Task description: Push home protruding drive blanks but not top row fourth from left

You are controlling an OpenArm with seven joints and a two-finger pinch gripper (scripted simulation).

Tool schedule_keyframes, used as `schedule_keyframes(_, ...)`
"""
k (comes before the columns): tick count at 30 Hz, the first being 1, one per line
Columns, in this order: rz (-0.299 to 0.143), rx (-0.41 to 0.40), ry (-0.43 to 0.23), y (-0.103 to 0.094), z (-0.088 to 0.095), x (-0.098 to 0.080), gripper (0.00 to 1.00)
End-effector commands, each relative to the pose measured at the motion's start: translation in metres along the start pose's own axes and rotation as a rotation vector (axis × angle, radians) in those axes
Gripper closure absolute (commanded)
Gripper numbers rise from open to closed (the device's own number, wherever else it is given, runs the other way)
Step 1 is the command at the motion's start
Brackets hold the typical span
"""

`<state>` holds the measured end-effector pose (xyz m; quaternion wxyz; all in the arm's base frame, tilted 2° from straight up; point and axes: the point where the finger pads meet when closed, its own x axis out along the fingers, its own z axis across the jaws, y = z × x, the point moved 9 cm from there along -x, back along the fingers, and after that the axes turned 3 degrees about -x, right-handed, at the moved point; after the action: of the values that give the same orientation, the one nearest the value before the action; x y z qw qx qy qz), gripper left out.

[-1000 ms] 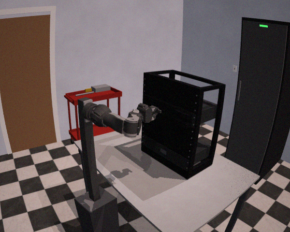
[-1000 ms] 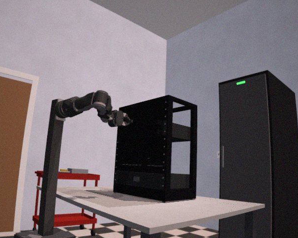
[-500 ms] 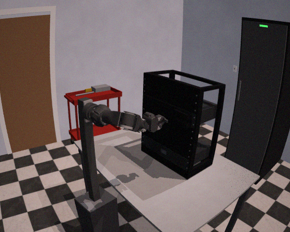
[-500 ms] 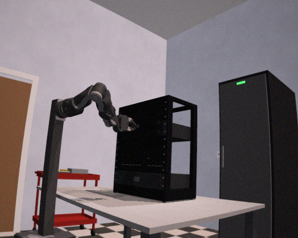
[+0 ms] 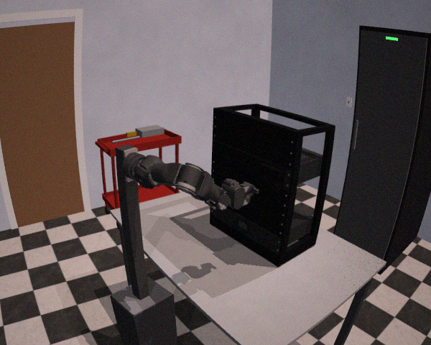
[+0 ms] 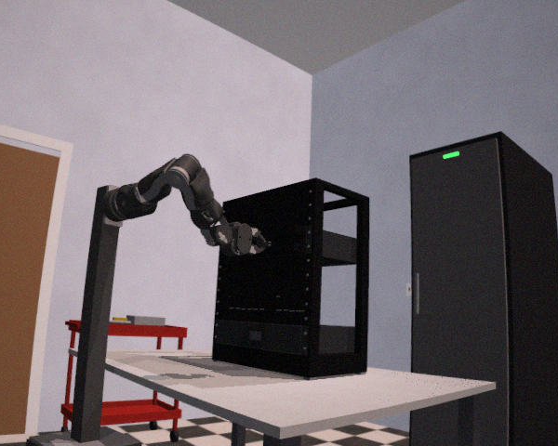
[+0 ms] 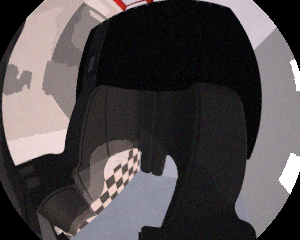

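Dark grey metal, the gripper (image 5: pixel 253 191) has its two fingers pressed together with nothing between them. It hangs in front of the rack (image 5: pixel 329 128), about halfway up the black front face and toward that face's left side, its tip pointed at the panels. From the side, the gripper (image 6: pixel 265 243) looks close to the front, but I cannot tell whether it touches. The wrist camera gives only dark shapes: the closed fingers fill most of the view, with the rack (image 7: pixel 177 40) as a black mass beyond them.

Behind the gripper the arm (image 5: pixel 171 174) bends back at the elbow and runs left to a tall grey post (image 5: pixel 128 208), which stands on a dark block on the floor at the near left edge of the table (image 5: pixel 301 297).

The storage chassis (image 6: pixel 265 307) sits around the middle of the rack's front, above where a faint line of pale marks runs across the black face. The blanks are too dark for me to pick out one from another, or to see which stand proud.

The rack stands upright on the white table, toward its far side. A red cart (image 5: pixel 100 142) with a grey box on its top tray stands against the far wall to the left, beside a brown door (image 5: pixel 34 118). To the right stands a tall black cabinet (image 5: pixel 386 148) with a green light near its top.
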<state>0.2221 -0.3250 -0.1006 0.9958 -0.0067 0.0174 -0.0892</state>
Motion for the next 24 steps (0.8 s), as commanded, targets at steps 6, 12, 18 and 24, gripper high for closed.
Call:
schedule_keyframes(6, 0.006, 0.001, -0.006, 0.001, 0.001, 0.025, 1.00)
schedule_keyframes(12, 0.007, 0.001, -0.005, 0.001, 0.002, 0.062, 1.00)
schedule_keyframes(18, 0.007, -0.002, -0.010, 0.001, 0.003, 0.064, 1.00)
schedule_keyframes(24, 0.007, -0.001, -0.009, 0.001, 0.003, 0.064, 1.00)
